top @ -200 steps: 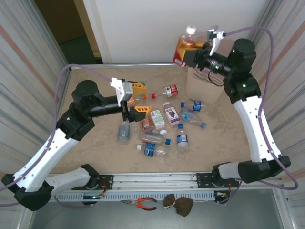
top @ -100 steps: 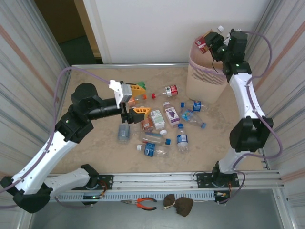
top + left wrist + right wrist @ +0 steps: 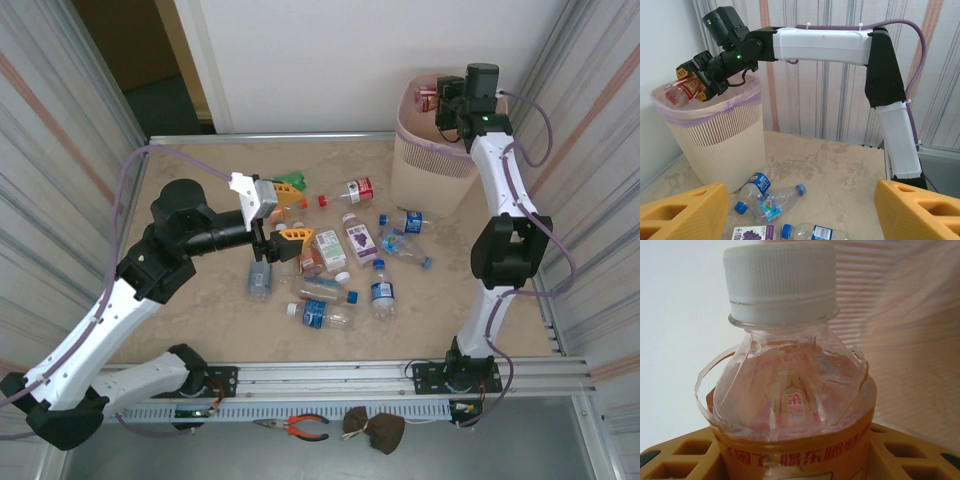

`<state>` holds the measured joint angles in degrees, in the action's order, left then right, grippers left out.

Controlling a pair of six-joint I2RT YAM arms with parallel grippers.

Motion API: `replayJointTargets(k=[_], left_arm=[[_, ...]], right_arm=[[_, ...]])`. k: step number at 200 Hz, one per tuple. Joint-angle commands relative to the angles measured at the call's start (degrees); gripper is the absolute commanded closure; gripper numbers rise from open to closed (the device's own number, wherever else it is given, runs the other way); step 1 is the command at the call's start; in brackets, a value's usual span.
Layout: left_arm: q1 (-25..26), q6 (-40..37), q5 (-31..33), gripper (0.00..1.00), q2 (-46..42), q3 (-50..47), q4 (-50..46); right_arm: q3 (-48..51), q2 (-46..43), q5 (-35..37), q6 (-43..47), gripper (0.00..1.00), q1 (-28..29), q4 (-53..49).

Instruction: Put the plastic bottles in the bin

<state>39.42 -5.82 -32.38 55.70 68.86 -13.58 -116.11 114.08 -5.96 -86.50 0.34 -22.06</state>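
Observation:
My right gripper [image 3: 441, 101] is shut on a clear bottle [image 3: 790, 395] with an orange label and a white cap [image 3: 780, 275]. It holds the bottle tilted over the mouth of the pale pink bin [image 3: 428, 172] at the back right. In the left wrist view the same bottle [image 3: 681, 91] sits just above the bin's lined rim [image 3: 715, 107]. Several plastic bottles [image 3: 347, 238] lie scattered mid-table. My left gripper [image 3: 298, 212] hovers open at the left of that pile. Its orange fingers [image 3: 682, 212] frame two clear blue-capped bottles [image 3: 771, 196] beside the bin [image 3: 715, 145].
Striped curtains close in the left and right sides, with a white wall behind. Small caps [image 3: 322, 200] sit on the bottles. Pliers [image 3: 300, 427] and a brown lump [image 3: 375, 428] rest on the grey surface in front of the rail.
The right arm has swung the orange-labelled bottle right and down, from the left of the bin to over its mouth. The left gripper has shifted slightly and stayed open.

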Motion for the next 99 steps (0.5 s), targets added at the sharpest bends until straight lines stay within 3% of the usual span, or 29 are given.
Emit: replayJointTargets(k=[1, 42, 99], left_arm=[[0.3, -0.6, 1.4, 0.23, -0.9, -0.2, -0.8], [0.4, -0.9, 2.0, 0.23, -1.1, -0.6, -0.9], [0.3, -1.2, 3.3, 0.23, -1.7, -0.8, -1.9]], right_arm=[[-4.7, 4.3, 3.5, -7.1, 0.54, -0.5, -7.9], [-16.7, 12.2, 3.6, -10.8, 0.51, -0.2, -18.4], [-17.3, 17.1, 4.7, -16.6, 0.48, 1.3, -19.1]])
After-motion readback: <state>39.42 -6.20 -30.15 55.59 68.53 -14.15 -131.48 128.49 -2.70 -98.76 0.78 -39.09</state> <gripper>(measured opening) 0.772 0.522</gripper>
